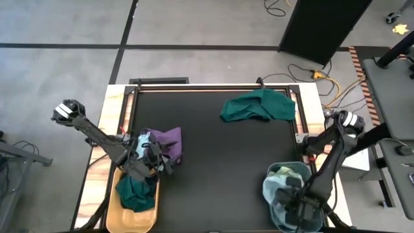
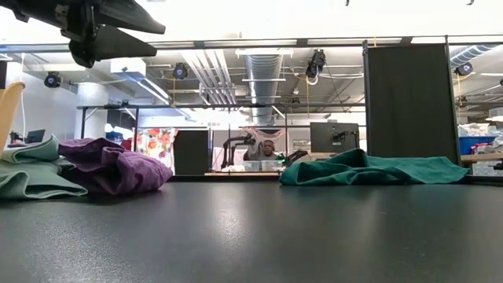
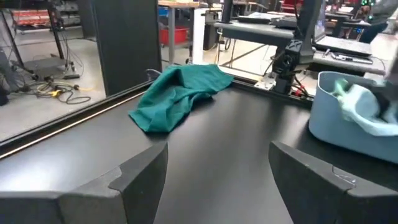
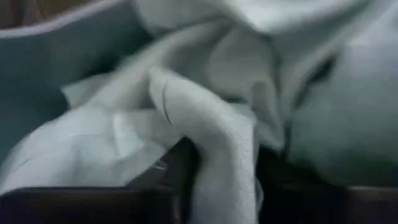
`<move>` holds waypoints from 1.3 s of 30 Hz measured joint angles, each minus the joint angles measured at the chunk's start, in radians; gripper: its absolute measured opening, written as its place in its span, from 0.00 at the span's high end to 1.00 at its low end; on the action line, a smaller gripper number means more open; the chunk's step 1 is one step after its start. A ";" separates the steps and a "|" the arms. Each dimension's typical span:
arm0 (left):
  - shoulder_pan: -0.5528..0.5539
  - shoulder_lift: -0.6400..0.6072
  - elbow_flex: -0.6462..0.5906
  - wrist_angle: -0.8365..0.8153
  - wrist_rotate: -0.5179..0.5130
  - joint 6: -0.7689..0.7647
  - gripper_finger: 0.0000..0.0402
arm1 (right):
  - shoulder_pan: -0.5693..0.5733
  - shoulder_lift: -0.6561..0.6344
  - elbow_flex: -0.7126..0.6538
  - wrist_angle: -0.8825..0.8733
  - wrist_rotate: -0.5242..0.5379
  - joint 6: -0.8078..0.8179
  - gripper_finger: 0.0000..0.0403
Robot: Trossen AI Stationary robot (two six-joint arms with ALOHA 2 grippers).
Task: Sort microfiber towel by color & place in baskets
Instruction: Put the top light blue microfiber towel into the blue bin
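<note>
A dark green cloth (image 1: 257,105) lay upper centre on the matte black tabletop (image 1: 220,168); left gripper (image 3: 217,168) spread, empty; right gripper's (image 1: 299,206) state untellable, down in the grey-blue tub (image 1: 277,215).

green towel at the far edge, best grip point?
Pinch the raised fold of the green towel, near its bunched middle, coming straight down from above. It lies crumpled on the table, clear of other things, so the humped ridges give more to grip than its flat edges.

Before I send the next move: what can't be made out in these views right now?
- Right gripper: sunk in the grey-blue basket; pale cloth fills the right wrist view, so grip unclear.
- Orange-yellow basket: cut by the high view's edge.
- Purple towel: partly hidden under the left gripper.
</note>
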 joint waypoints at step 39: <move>-0.001 0.009 0.000 -0.005 0.141 -0.063 0.34 | 0.114 0.015 0.377 -0.436 0.038 0.055 0.56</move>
